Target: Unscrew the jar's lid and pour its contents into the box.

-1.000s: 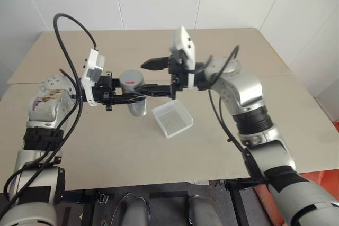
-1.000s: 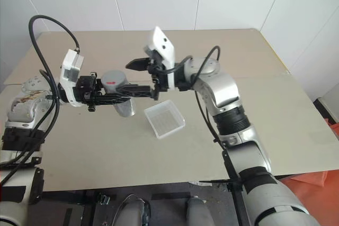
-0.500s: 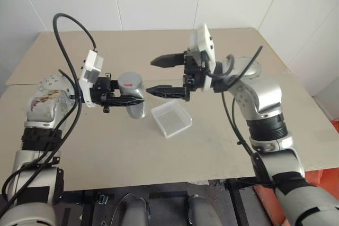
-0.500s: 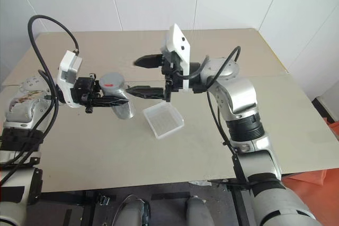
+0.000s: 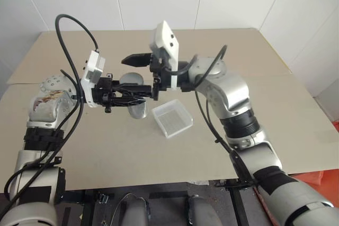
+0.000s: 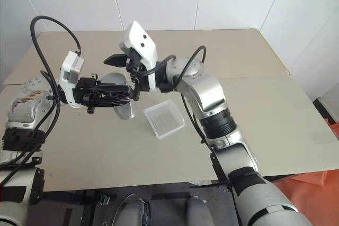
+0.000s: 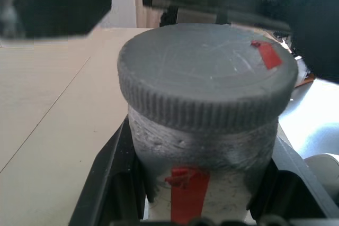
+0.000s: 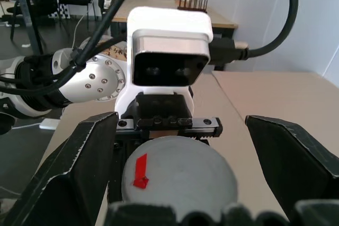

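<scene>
1. A small silvery-grey cylindrical jar (image 7: 204, 152), marked with a red patch, is held clear of the beige worktop (image 5: 222, 146) in the left hand (image 5: 124, 95), whose two black fingers are clamped tight on the body just below the cap.

2. The round grey screw lid (image 7: 204, 75) is seen fully seated on the jar, a red mark on its top face.

3. The right hand (image 5: 139, 73) is spread wide, one finger lying either side of the lid with daylight between; nothing is gripped.

4. The shallow square box of clear whitish plastic (image 5: 172, 118) is left on the worktop just beside and below the jar, on the robot's right.

5. The jar is judged light and rigid, its smooth wall likely slippery. The ribbed rim of the lid is judged the surest place to grip for twisting, while the body is steadied lower down.

6. The knurling on the lid's edge and the clamp on the jar's wall are given by the left wrist view. The head views supply what that view lacks: the box's place and the jar's height off the worktop. The gap either side of the lid is shown by the right wrist view.

7. The contents cannot be made out.
</scene>
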Robot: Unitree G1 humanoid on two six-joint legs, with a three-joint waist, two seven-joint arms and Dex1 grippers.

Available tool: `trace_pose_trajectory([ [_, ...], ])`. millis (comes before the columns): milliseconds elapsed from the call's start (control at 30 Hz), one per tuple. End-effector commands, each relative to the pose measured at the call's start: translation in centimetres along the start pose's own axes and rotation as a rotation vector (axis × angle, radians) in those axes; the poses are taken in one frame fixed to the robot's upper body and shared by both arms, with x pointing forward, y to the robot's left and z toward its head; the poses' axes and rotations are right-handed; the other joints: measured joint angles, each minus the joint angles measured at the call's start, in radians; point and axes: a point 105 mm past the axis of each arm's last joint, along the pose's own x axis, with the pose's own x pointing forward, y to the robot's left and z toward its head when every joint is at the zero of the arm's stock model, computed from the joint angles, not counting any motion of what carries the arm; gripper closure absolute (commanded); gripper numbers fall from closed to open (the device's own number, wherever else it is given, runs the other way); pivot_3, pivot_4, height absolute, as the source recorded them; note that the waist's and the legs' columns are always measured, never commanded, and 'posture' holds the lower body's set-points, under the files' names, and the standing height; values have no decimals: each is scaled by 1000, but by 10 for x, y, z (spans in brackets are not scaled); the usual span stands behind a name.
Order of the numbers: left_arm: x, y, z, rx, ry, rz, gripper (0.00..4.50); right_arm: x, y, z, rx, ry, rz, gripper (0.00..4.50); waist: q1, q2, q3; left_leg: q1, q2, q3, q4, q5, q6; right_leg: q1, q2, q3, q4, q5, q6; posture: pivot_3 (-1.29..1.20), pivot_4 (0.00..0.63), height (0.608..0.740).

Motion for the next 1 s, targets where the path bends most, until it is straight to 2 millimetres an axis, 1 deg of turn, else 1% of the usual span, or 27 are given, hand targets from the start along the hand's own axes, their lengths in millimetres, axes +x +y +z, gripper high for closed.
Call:
trace_pose_trajectory([
  [33, -4, 1, 12, 54, -19, 16, 2518, 8, 1, 16, -66, -23, 4, 36, 0, 0, 0, 0, 0, 0, 0, 0, 0, 0, 0, 0, 0, 0, 0, 0, 150, 740],
  [167, -5, 0, 11, 53, -19, 19, 2518, 6, -7, 12, -53, -14, -29, 36, -1, 0, 0, 0, 0, 0, 0, 0, 0, 0, 0, 0, 0, 0, 0, 0, 150, 740],
  [300, -7, 0, 11, 52, -18, 20, 2518, -4, -14, 7, -54, -3, -58, 36, 0, 0, 0, 0, 0, 0, 0, 0, 0, 0, 0, 0, 0, 0, 0, 0, 150, 740],
  [400, -7, -1, 11, 52, -19, 20, 2518, -19, -21, 3, -54, 11, -86, 36, 0, 0, 0, 0, 0, 0, 0, 0, 0, 0, 0, 0, 0, 0, 0, 0, 150, 740],
  [600, -7, 0, 12, 52, -21, 17, 2518, -46, -27, -4, -56, 45, -130, 36, 0, 0, 0, 0, 0, 0, 0, 0, 0, 0, 0, 0, 0, 0, 0, 0, 150, 740],
  [733, -7, 0, 12, 52, -23, 14, 2518, -64, -32, -5, -56, 57, -168, 36, 0, 0, 0, 0, 0, 0, 0, 0, 0, 0, 0, 0, 0, 0, 0, 0, 150, 740],
  [867, -7, 0, 12, 53, -21, 8, 2518, -75, -33, -5, -62, 58, -183, 36, 3, 0, 0, 0, 0, 0, 0, 0, 0, 0, 0, 0, 0, 0, 0, 0, 150, 740],
  [1000, -7, 0, 13, 55, -18, 7, 2518, -82, -30, -6, -69, 58, -183, 36, -3, 0, 0, 0, 0, 0, 0, 0, 0, 0, 0, 0, 0, 0, 0, 0, 150, 740],
])
